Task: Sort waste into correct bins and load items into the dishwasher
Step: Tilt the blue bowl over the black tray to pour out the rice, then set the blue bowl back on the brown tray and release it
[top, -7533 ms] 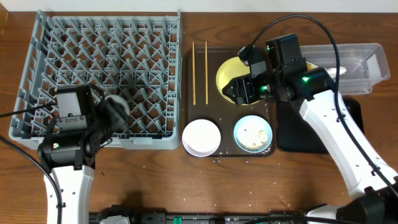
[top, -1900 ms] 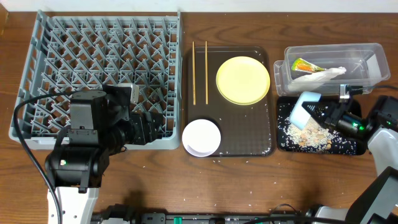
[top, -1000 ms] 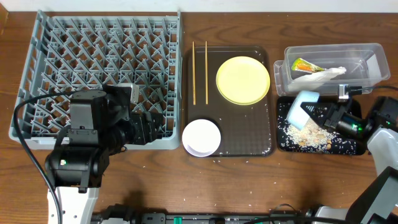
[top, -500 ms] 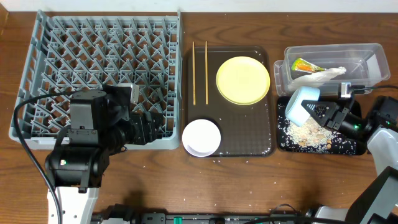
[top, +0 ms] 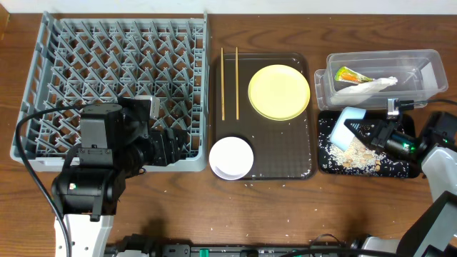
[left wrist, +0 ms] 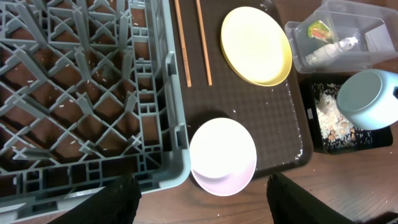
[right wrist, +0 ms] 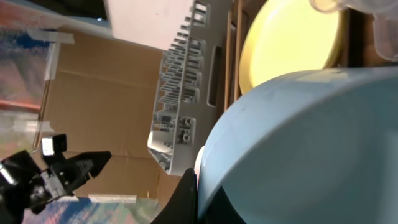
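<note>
**Rack, left.** The rack (top: 107, 43) holds no dishes that you can see, so none of the loading is done. The left fingers (left wrist: 115, 198) hang over its near right corner. They stand wide apart with nothing between them.

**Serving tray, centre.** Three items wait on the brown serving tray (top: 285, 153), none yet moved to the rack:
- The chopsticks (top: 222, 82) lie side by side along its left edge.
- The plate (top: 278, 91) sits at its far right and looks bare.
- The white bowl (top: 230, 157) sits at its near left corner, partly over the edge.

You cannot pick out a cup in any view.

**Bins, right.** The waste sorting looks close to finished.
- The tub (top: 428, 68) holds the wrapper (top: 348, 74), with the napkin (top: 371, 86) beside it.
- Just in front of the tub, crumbs (top: 350, 157) lie heaped at the left end of the black tray (top: 403, 170).
- The blue bowl (top: 347, 125) is tipped on its side above that heap. The right fingers (right wrist: 185, 202) are clamped on its rim.
- You cannot see inside the bowl, so whether it is fully emptied is unclear.

A few stray grains dot the counter (top: 357, 214) and the serving tray, and grains also show under the rack.

**Judgement.** You are roughly at the midpoint. The waste is mostly binned, and the blue bowl is probably the first item due for the rack. The plate, white bowl and chopsticks are all left to load.
</note>
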Robot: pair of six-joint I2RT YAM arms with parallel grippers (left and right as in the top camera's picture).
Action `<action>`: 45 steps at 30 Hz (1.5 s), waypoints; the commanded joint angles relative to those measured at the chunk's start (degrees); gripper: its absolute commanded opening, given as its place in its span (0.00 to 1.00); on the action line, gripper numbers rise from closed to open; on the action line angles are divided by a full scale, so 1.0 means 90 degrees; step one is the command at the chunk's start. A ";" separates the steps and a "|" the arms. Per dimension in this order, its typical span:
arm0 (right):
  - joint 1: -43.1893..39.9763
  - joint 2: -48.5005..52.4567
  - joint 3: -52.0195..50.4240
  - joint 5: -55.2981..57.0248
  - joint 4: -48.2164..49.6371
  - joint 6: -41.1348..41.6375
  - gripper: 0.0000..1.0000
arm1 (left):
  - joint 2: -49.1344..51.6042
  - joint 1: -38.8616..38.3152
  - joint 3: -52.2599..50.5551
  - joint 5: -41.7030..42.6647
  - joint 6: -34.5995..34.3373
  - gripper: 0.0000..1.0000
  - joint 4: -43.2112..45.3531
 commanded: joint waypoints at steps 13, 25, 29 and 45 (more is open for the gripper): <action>0.0262 -0.0078 0.0049 0.0478 -0.0114 0.0391 0.01 | 0.0000 -0.0022 0.0153 -0.0075 0.0083 0.67 0.0005; 0.3475 -0.1637 0.0061 0.4393 -0.0415 0.0780 0.01 | 0.0000 -0.0022 0.0153 -0.0029 0.0080 0.67 0.0007; 0.5530 -0.1656 0.0039 0.7344 -0.0318 0.1149 0.01 | 0.0000 -0.0022 0.0153 -0.0032 0.0080 0.67 0.0056; 0.7186 -0.0364 0.0767 0.8752 0.0175 0.1804 0.68 | 0.0216 -0.0022 0.0221 -0.0299 -0.0624 0.67 0.0376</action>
